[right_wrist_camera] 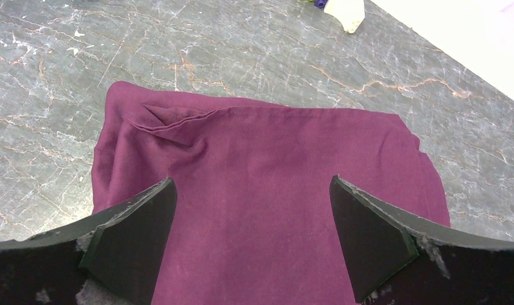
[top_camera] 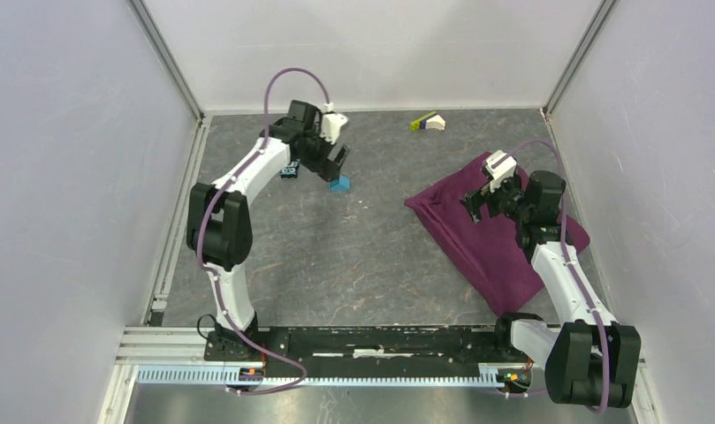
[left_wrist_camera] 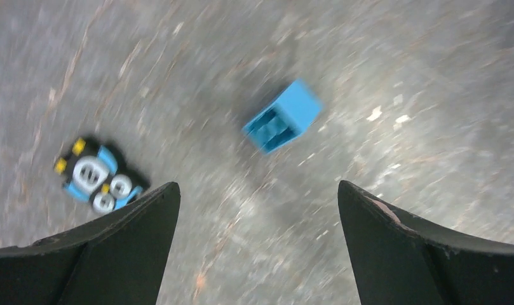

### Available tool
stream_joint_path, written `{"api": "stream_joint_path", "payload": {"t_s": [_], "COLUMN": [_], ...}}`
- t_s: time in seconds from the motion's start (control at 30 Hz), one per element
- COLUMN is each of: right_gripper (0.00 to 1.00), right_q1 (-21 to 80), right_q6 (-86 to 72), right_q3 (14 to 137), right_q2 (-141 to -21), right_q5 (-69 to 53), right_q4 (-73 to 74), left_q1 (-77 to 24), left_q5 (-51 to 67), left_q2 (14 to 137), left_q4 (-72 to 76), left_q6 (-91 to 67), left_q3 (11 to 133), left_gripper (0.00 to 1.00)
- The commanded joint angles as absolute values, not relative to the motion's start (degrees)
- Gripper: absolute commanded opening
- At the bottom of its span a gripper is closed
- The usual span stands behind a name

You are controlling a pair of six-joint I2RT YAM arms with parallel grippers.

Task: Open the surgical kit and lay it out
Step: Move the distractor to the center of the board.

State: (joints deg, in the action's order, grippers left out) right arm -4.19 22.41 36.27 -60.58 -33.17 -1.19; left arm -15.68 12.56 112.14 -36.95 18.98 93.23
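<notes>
Since the surgical kit is wrapped shut, only its dark purple cloth (top_camera: 504, 243) shows, a closed bundle at the right of the top view, with the contents hidden.

Right gripper (right_wrist_camera: 253, 184): jaws spread wide and empty, poised over the cloth near a folded flap (right_wrist_camera: 178, 117), probably the first hold for unwrapping.

Left gripper (left_wrist_camera: 259, 190): jaws released, holding nothing, at upper left, well apart from the kit. A blue block (left_wrist_camera: 283, 115) lies free beyond its fingertips, with a small blue-and-black toy (left_wrist_camera: 96, 178) nearby.

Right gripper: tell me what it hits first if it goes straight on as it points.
Most likely the grey table top beyond the purple cloth: the open right gripper points only slightly down, out over the cloth. The gap is unclear.
</notes>
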Motion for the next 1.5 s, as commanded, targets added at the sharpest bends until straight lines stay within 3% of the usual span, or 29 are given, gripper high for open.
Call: {"api": "stream_joint_path", "payload": {"t_s": [0.0,0.33,0.6,0.77,0.97,1.23,1.37,1.43,1.47], "right_gripper": [0.97,0.97,0.97,0.97,0.97,0.97,0.97,0.97,0.97], "right_q1": [-4.2,-4.2,-4.2,-4.2,-4.2,-4.2,-4.2,-4.2,-4.2], "right_q6": [22.9,23.0,23.3,23.3,23.3,23.1,23.0,23.0,23.0], "right_q3": [38.8,38.5,38.6,38.7,38.8,38.9,38.8,38.8,38.8], "right_q2": [-59.8,-59.5,-59.9,-60.6,-61.2,-61.5,-61.6,-61.4,-61.3], "right_q5": [-33.4,-33.2,-32.8,-32.8,-32.8,-32.8,-32.9,-32.9,-32.9], "right_q4": [-1.8,-2.0,-1.9,-1.8,-1.7,-1.8,-1.8,-1.8,-1.7], "left_q1": [-19.2,-22.4,-22.9,-22.8,-22.0,-18.1,-14.9,-13.5,-12.9], "left_q5": [13.9,13.1,13.2,12.1,9.8,3.2,-0.5,-2.7,-3.0], "left_q2": [113.1,124.3,127.1,126.1,127.9,134.2,139.6,142.0,142.9], "left_q4": [-32.0,-34.9,-36.0,-36.0,-36.3,-36.6,-38.1,-39.0,-39.4], "left_q6": [23.1,26.3,27.1,27.9,28.6,25.6,22.7,21.3,20.8], "left_q3": [93.1,103.5,103.6,101.8,104.0,114.5,124.7,129.0,130.4], "left_gripper": [1.0,1.0,0.98,0.88,0.65,0.5,0.5,0.58,0.69]}}
